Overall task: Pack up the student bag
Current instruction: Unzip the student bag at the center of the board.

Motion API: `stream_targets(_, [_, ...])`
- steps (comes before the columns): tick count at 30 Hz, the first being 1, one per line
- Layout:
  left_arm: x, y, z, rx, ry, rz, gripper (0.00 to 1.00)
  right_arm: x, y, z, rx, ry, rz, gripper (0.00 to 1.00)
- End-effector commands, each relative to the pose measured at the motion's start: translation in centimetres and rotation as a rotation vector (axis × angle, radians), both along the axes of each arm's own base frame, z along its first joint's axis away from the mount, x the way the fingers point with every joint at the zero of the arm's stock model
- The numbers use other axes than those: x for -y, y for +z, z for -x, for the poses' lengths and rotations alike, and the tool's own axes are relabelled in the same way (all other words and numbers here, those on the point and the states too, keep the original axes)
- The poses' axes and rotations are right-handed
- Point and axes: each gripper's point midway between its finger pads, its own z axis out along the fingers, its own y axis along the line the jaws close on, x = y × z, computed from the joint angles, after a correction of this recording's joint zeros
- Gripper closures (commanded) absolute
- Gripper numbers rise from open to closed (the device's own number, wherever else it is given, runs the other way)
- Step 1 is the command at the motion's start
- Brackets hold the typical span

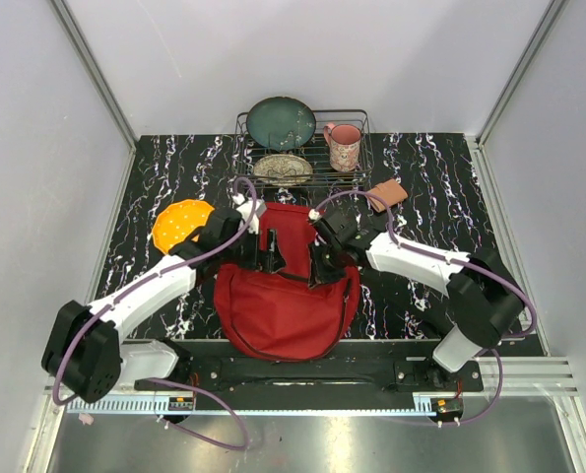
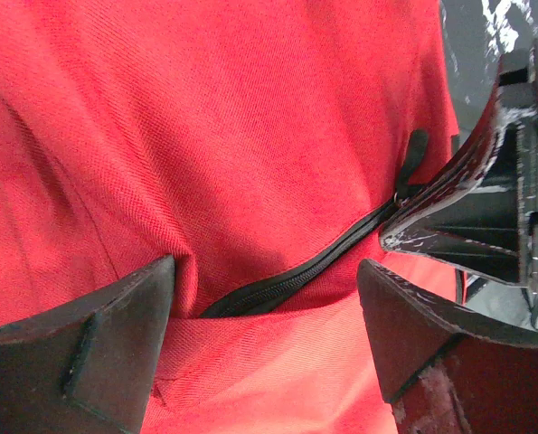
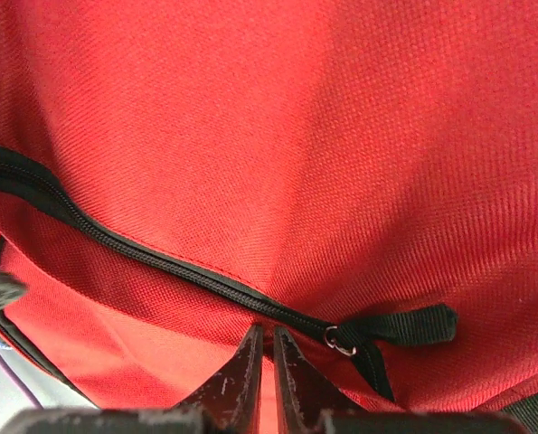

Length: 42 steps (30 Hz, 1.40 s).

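Observation:
The student bag [image 1: 288,301], a big red backpack, lies flat at the table's near middle, and both grippers are down on its upper part. My left gripper [image 2: 267,271] stands open, its fingers straddling red cloth and the black zipper [image 2: 296,276] without squeezing them. My right gripper [image 3: 269,333] is shut on a thin fold of the bag's cloth just below the zipper [image 3: 160,262], to the left of the black strap pull [image 3: 413,325]. The left wrist view shows my right gripper [image 2: 467,212] touching the zipper beside the pull [image 2: 416,149]. From above, the left gripper [image 1: 271,258] and right gripper [image 1: 322,266] sit close together.
An orange plate [image 1: 181,225] lies left of the bag. Behind it a wire dish rack [image 1: 357,118] holds a dark green plate [image 1: 281,122], a patterned dish [image 1: 282,168] and a pink mug [image 1: 343,145]. A small brown item [image 1: 389,192] lies at the back right.

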Motion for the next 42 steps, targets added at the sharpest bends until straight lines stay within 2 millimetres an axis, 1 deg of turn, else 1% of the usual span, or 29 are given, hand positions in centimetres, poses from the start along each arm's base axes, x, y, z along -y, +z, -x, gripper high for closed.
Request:
stream_targets(1, [2.3, -1.1, 1.7, -0.041, -0.097, -0.004, 0.19, 2.3, -4.2, -0.2, 0.030, -0.092, 0.136, 0.85])
stream_targets(2, [2.2, -1.7, 1.9, -0.052, -0.088, -0.015, 0.23, 2.5, -4.5, 0.0, 0.026, -0.093, 0.144, 0.85])
stream_targets(3, [1.6, -2.8, 2.2, -0.067, -0.068, -0.045, 0.25, 2.7, -4.8, 0.3, 0.021, -0.101, 0.150, 0.85])
stream_targets(4, [1.4, -3.3, 2.4, -0.073, -0.057, -0.056, 0.28, 2.6, -4.8, 0.3, 0.025, -0.101, 0.146, 0.85])
stream_targets(5, [0.7, -4.5, 2.7, -0.090, -0.032, -0.077, 0.34, 2.7, -5.0, 0.4, 0.025, -0.108, 0.147, 0.84])
stream_targets(7, [0.2, -5.4, 3.1, -0.102, -0.013, -0.091, 0.39, 2.8, -5.3, 0.7, 0.020, -0.134, 0.136, 0.84])
stream_targets(8, [-0.5, -6.2, 3.3, -0.116, 0.015, -0.108, 0.43, 3.0, -5.7, 1.0, 0.014, -0.142, 0.142, 0.84])
stream_targets(10, [-1.0, -6.8, 3.5, -0.128, 0.048, -0.126, 0.46, 2.9, -5.6, 0.9, 0.020, -0.169, 0.129, 0.84])
stream_targets(11, [-1.9, -7.4, 3.5, -0.143, 0.095, -0.155, 0.49, 2.8, -5.6, 1.1, 0.020, -0.173, 0.125, 0.84])
stream_targets(12, [-2.2, -7.7, 3.5, -0.147, 0.113, -0.171, 0.53, 3.0, -5.7, 1.1, 0.020, -0.196, 0.125, 0.82])
stream_targets(14, [-3.3, -8.7, 3.5, -0.166, 0.159, -0.218, 0.56, 3.1, -5.8, 1.1, 0.022, -0.220, 0.118, 0.79])
stream_targets(15, [-3.6, -9.0, 3.6, -0.171, 0.169, -0.231, 0.59, 3.2, -5.7, 1.0, 0.024, -0.245, 0.113, 0.77])
stream_targets(16, [-3.8, -9.3, 3.6, -0.178, 0.179, -0.246, 0.60, 3.1, -5.7, 0.9, 0.025, -0.255, 0.103, 0.76])
stream_targets(17, [-4.1, -9.5, 3.7, -0.183, 0.194, -0.255, 0.61, 3.4, -6.0, 1.2, 0.016, -0.266, 0.105, 0.76])
stream_targets(19, [-3.9, -9.2, 3.5, -0.169, 0.194, -0.239, 0.58, 3.3, -5.6, 0.8, 0.040, -0.293, 0.085, 0.75])
stream_targets(20, [-3.7, -8.7, 3.3, -0.155, 0.188, -0.226, 0.55, 3.5, -5.8, 1.0, 0.036, -0.304, 0.077, 0.74])
stream_targets(24, [-3.1, -5.4, 1.9, -0.059, 0.191, -0.175, 0.42, 3.2, -4.5, 0.4, 0.079, -0.312, 0.040, 0.73])
stream_targets(25, [-3.1, -4.9, 1.8, -0.051, 0.188, -0.174, 0.37, 3.4, -4.4, 0.3, 0.084, -0.310, 0.049, 0.73])
stream_targets(26, [-3.1, -3.7, 0.8, -0.011, 0.201, -0.178, 0.35, 3.3, -4.0, 0.0, 0.097, -0.309, 0.045, 0.73])
stream_targets(28, [-3.1, -2.4, 0.5, 0.010, 0.202, -0.179, 0.30, 3.3, -3.5, -0.4, 0.115, -0.325, 0.037, 0.72])
stream_targets(29, [-2.8, -1.1, -0.1, 0.039, 0.205, -0.165, 0.25, 3.2, -3.3, -0.5, 0.122, -0.333, 0.031, 0.72])
stream_targets(31, [-2.8, 0.7, -0.7, 0.081, 0.219, -0.140, 0.23, 3.1, -2.8, -0.8, 0.134, -0.347, 0.014, 0.72])
stream_targets(32, [-2.9, 1.3, -0.8, 0.100, 0.228, -0.137, 0.19, 3.0, -2.7, -0.9, 0.133, -0.356, 0.008, 0.72])
stream_targets(34, [-3.1, 3.2, -1.1, 0.154, 0.246, -0.107, 0.15, 2.9, -2.0, -1.1, 0.145, -0.372, -0.015, 0.71])
stream_targets(35, [-3.3, 3.8, -1.3, 0.177, 0.256, -0.105, 0.10, 2.9, -1.8, -1.2, 0.146, -0.388, -0.026, 0.71])
stream_targets(37, [-3.6, 5.4, -1.3, 0.220, 0.253, -0.091, 0.08, 3.1, -1.5, -1.4, 0.155, -0.414, -0.029, 0.71])
stream_targets(38, [-3.6, 5.8, -1.4, 0.232, 0.249, -0.089, 0.07, 3.2, -1.3, -1.4, 0.156, -0.431, -0.038, 0.70])
stream_targets(40, [-3.4, 7.2, -1.5, 0.262, 0.240, -0.069, 0.05, 3.1, -0.8, -1.6, 0.166, -0.446, -0.054, 0.68])
stream_targets(42, [-2.9, 7.6, -1.6, 0.270, 0.217, -0.057, 0.04, 2.8, 0.3, -1.9, 0.181, -0.463, -0.093, 0.64])
